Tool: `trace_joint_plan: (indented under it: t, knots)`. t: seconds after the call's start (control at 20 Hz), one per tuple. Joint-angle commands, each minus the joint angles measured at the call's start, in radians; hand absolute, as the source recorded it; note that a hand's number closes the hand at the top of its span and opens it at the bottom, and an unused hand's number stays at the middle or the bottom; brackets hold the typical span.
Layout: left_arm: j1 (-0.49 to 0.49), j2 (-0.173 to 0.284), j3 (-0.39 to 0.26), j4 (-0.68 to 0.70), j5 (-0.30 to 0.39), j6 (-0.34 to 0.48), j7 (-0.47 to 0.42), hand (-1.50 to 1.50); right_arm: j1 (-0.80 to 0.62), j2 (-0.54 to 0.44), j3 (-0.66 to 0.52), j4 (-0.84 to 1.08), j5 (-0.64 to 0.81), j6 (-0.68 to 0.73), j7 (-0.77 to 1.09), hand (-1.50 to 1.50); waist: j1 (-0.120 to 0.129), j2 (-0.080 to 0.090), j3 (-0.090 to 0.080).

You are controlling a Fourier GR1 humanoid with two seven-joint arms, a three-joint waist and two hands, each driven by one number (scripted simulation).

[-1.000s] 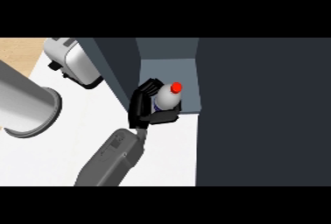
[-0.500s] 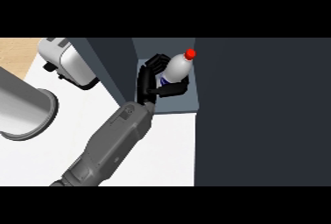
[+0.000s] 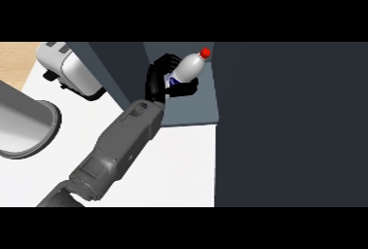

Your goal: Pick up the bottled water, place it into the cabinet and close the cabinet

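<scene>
Up near the top of the head view, a black robot hand (image 3: pixel 159 78) at the end of a long grey forearm (image 3: pixel 119 146) is curled round a clear plastic water bottle with a red cap (image 3: pixel 188 66), fingers on one side and thumb wrapped across the lower part, so the bottle is held off the surface. Which of the robot's arms this is cannot be told for certain, since it rises from the lower left of the view and crosses diagonally; no second hand shows anywhere. The bottle is tilted, its red cap pointing up and to the right, its blue-marked body partly hidden behind the hand. It sits over the grey-blue inner floor of the open cabinet (image 3: pixel 188 109), close beside the big dark panel (image 3: pixel 287 121) that fills the right side of the view and looks like the cabinet's door or wall. Left of the forearm lies the white counter top (image 3: pixel 179 165). A silver toaster-like appliance with black knobs (image 3: pixel 72 73) stands at the upper left, just beside the cabinet's dark side wall, and a large grey round pot (image 3: pixel 22 126) sits at the left edge, well apart from the bottle.
</scene>
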Motion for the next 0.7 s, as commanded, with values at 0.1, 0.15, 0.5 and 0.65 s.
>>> trace_joint_plan:
  t: [0.1, 0.15, 0.5, 0.65]
  knots:
    - [-0.080, 0.003, 0.090, 0.138, 0.027, 0.048, -0.029, 1.50, -0.016, -0.018, -0.060, -0.021, -0.126, 0.019, 0.026, -1.50, -0.013, 0.010, -0.001]
    - [-0.059, 0.012, 0.115, 0.141, 0.044, 0.034, -0.057, 1.50, 0.006, -0.006, -0.044, -0.009, -0.106, 0.039, -0.017, -1.50, -0.018, 0.007, -0.001]
    - [-0.122, 0.015, 0.088, 0.249, -0.018, 0.089, -0.097, -1.50, 0.020, 0.009, -0.010, -0.030, -0.080, 0.047, -0.011, -1.50, -0.029, 0.011, -0.001]
    - [-0.100, 0.027, 0.092, 0.263, -0.026, 0.100, -0.165, -1.50, 0.000, -0.001, -0.041, 0.014, -0.096, 0.066, -0.043, -1.50, -0.039, 0.019, -0.001]
